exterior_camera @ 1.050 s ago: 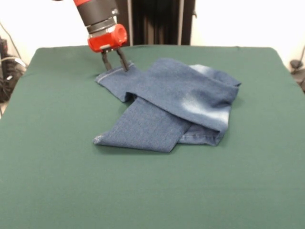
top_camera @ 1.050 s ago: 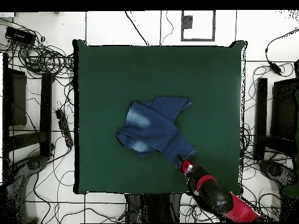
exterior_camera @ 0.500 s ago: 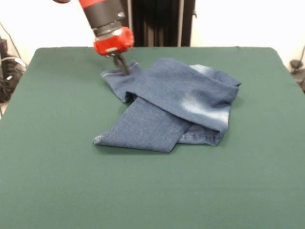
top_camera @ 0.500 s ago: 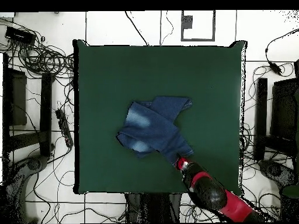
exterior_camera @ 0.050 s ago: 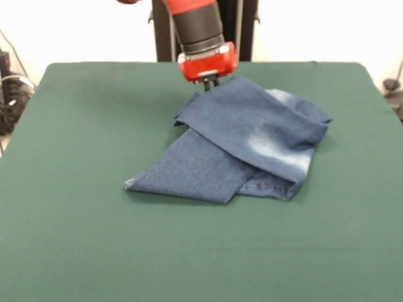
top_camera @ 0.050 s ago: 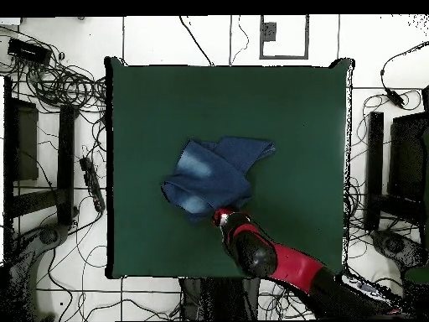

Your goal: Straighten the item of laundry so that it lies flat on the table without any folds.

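Jeans (exterior_camera @ 0.050 s ago: 242,148) lie bunched near the middle of your green table (exterior_camera @ 0.050 s ago: 75,239), one leg folded across the other, with faded pale patches showing on the upper layer. Your gripper (exterior_camera @ 0.050 s ago: 208,82) sits at the far edge of the denim, its red collar just above the cloth. Its dark tips meet the fabric there, and they are pinching it. From overhead, the arm (top_camera @ 0.050 s ago: 276,264) reaches in over the table's edge.

The jeans (exterior_camera @ 0.050 s ago: 242,148) lie mid-table (exterior_camera @ 0.050 s ago: 75,239), the gripper (exterior_camera @ 0.050 s ago: 208,82) pinching their far edge.
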Action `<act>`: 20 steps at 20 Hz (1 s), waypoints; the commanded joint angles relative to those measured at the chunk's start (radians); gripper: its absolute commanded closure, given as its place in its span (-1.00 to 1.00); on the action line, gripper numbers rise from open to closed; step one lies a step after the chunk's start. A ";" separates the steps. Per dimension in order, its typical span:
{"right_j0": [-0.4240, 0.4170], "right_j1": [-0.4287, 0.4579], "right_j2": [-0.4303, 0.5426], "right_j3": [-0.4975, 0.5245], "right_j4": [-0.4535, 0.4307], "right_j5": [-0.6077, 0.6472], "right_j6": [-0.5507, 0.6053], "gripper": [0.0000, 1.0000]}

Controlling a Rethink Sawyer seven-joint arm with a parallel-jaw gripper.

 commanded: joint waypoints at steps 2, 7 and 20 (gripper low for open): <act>0.143 -0.256 -0.082 0.031 0.196 0.183 0.262 1.00; 0.364 -0.385 -0.312 0.001 0.312 0.349 0.253 1.00; 0.735 -0.414 -0.658 -0.139 0.391 0.585 0.365 1.00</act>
